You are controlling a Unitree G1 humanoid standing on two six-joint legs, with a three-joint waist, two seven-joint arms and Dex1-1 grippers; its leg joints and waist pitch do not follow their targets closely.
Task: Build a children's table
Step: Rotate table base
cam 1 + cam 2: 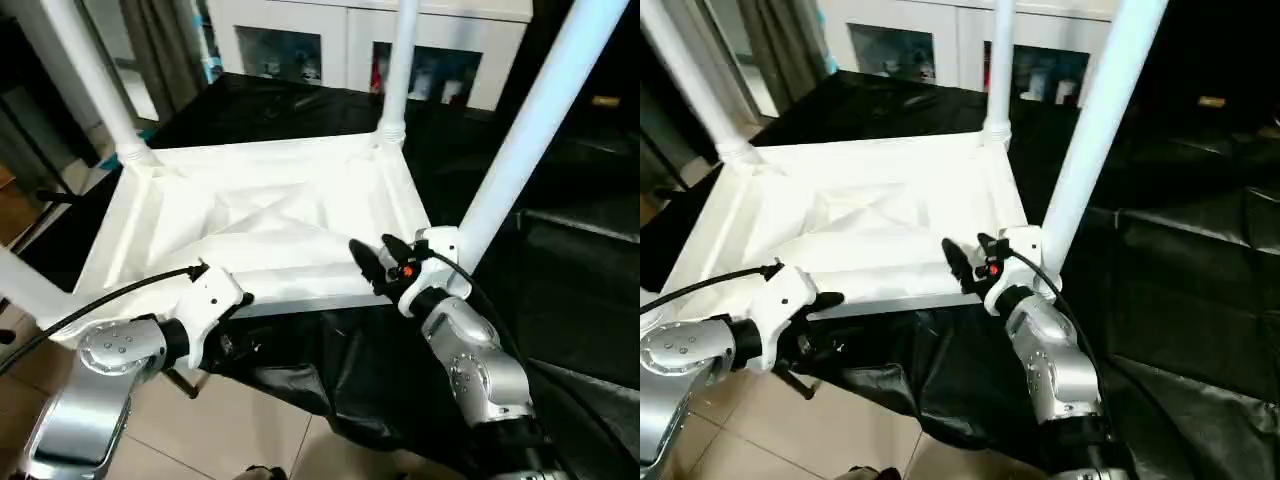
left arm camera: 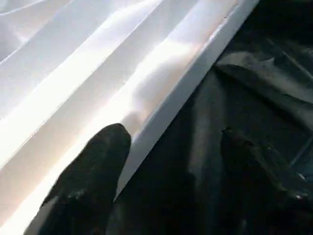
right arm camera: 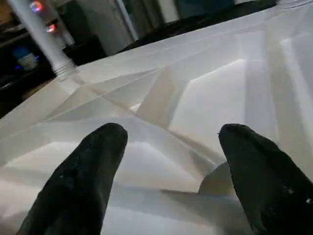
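Note:
The white children's table (image 1: 270,215) lies upside down on a black cloth, its ribbed underside facing up. Tube legs stand in its corner sockets: far left (image 1: 90,80), far right (image 1: 400,60), near right (image 1: 530,130), and one at the near left edge (image 1: 20,285). My left gripper (image 2: 171,156) is open at the near rim. One finger (image 2: 98,166) lies over the white plastic and the other (image 2: 249,166) over the cloth. My right gripper (image 1: 377,256) is open just above the underside beside the near right leg, with nothing between its fingers (image 3: 88,166).
A white cabinet with glass doors (image 1: 350,40) stands behind the table. Black cloth (image 1: 330,370) drapes down over the front edge to the tiled floor (image 1: 230,420). A black cable (image 1: 110,295) runs along my left arm. Dark furniture lies to the right.

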